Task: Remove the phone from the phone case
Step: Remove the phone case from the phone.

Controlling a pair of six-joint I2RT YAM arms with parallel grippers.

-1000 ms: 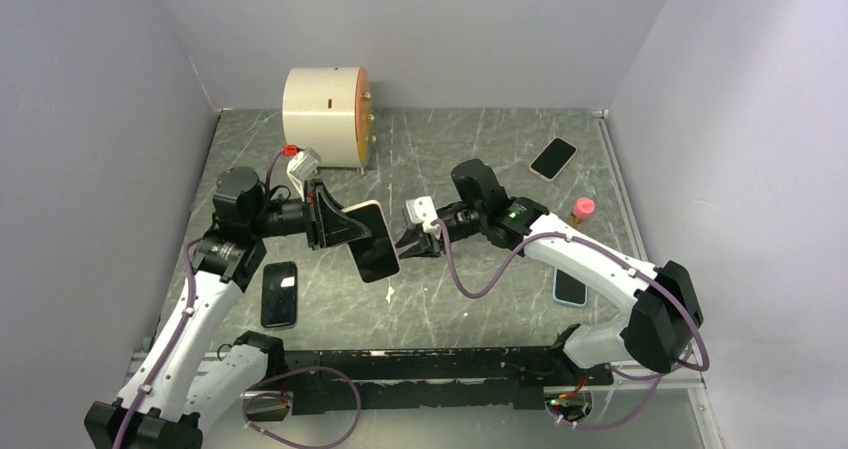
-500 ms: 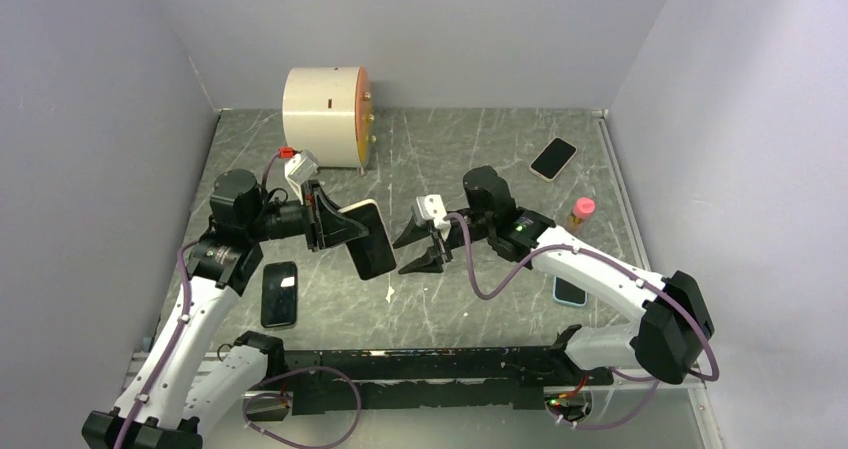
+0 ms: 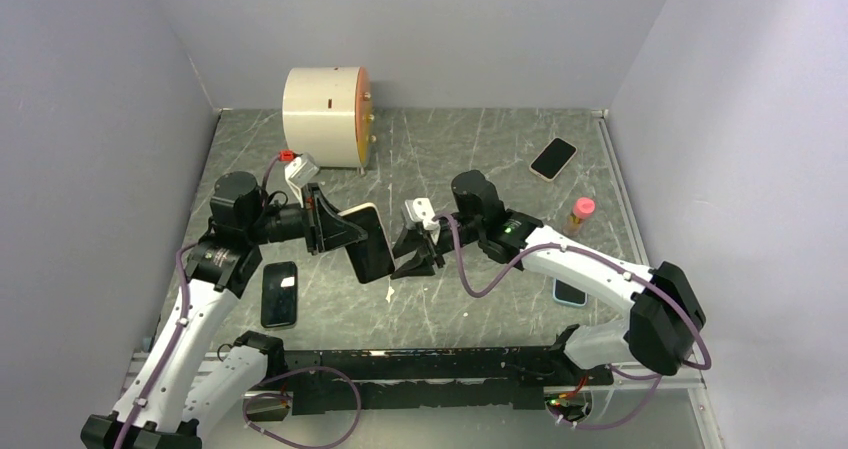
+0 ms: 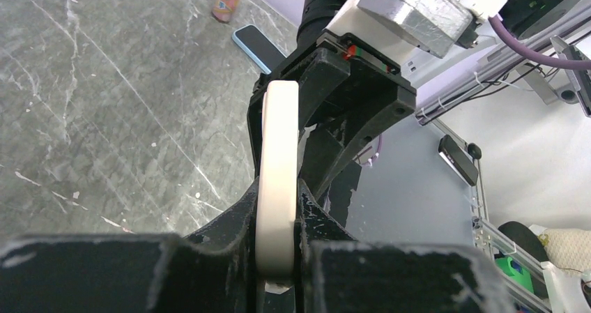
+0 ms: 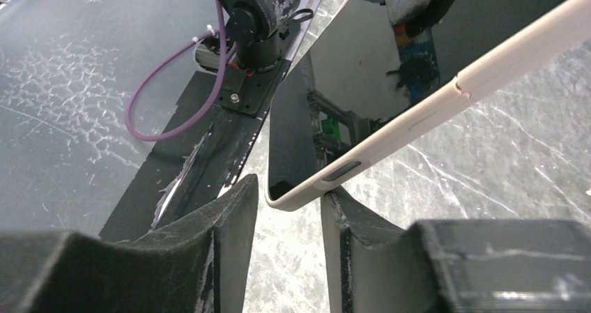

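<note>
A black-screened phone (image 3: pixel 372 248) in a cream case (image 4: pixel 277 187) is held in the air over the table's middle. My left gripper (image 3: pixel 338 231) is shut on its far-left end; the left wrist view shows the case's edge pinched between both fingers (image 4: pixel 279 243). My right gripper (image 3: pixel 408 254) is open at the phone's right edge. In the right wrist view the phone's cream corner (image 5: pixel 306 191) sits in the gap between the two fingers (image 5: pixel 289 215), touching the right finger (image 5: pixel 348 222) and apart from the left one.
A white drum (image 3: pixel 325 104) stands at the back left. Other phones lie on the table: a black one (image 3: pixel 279 294) near left, a cream-cased one (image 3: pixel 553 157) back right, a blue-cased one (image 3: pixel 570 291) under the right arm. A small pink-capped bottle (image 3: pixel 580 212) stands right.
My right gripper opened wider, then moved left until its fingers came round the phone's right corner. The left gripper with the phone shifted slightly left and down.
</note>
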